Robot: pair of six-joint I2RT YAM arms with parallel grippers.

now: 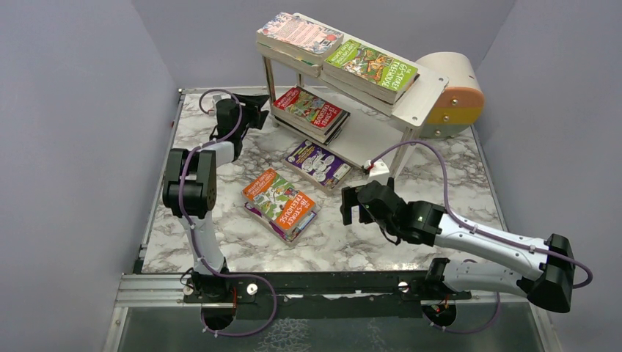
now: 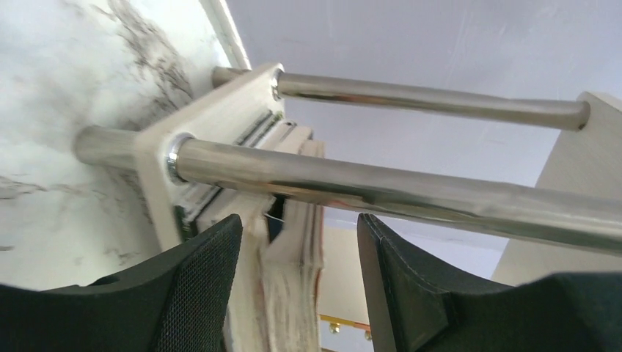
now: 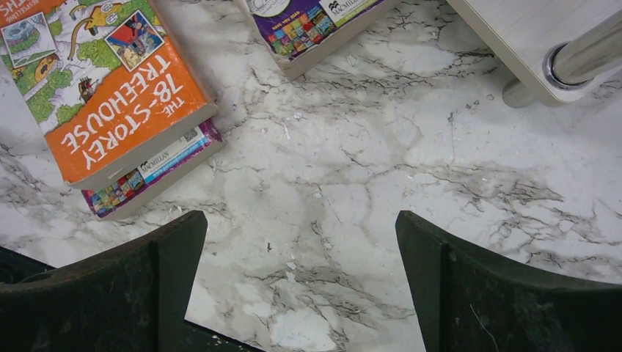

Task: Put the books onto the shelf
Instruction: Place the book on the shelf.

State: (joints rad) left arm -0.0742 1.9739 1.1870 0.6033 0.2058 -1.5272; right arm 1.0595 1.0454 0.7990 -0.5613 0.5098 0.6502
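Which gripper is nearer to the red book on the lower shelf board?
Left. The left gripper is at the edge of the red book; the right gripper hangs over the table, farther away.

I see 3 plain lavender walls (image 1: 66, 147) closing in table (image 1: 235, 242). Top is white marble pattern, grey veins. Black rail (image 1: 330, 282) along near edge. Beige-and-orange drum (image 1: 458, 99) at far right corner. Light soft, even.

A lab test cell is suggested by plain lilac walls (image 1: 73, 110) enclosing a white marble-patterned tabletop (image 1: 242, 249) edged by a black metal rail (image 1: 330, 282).
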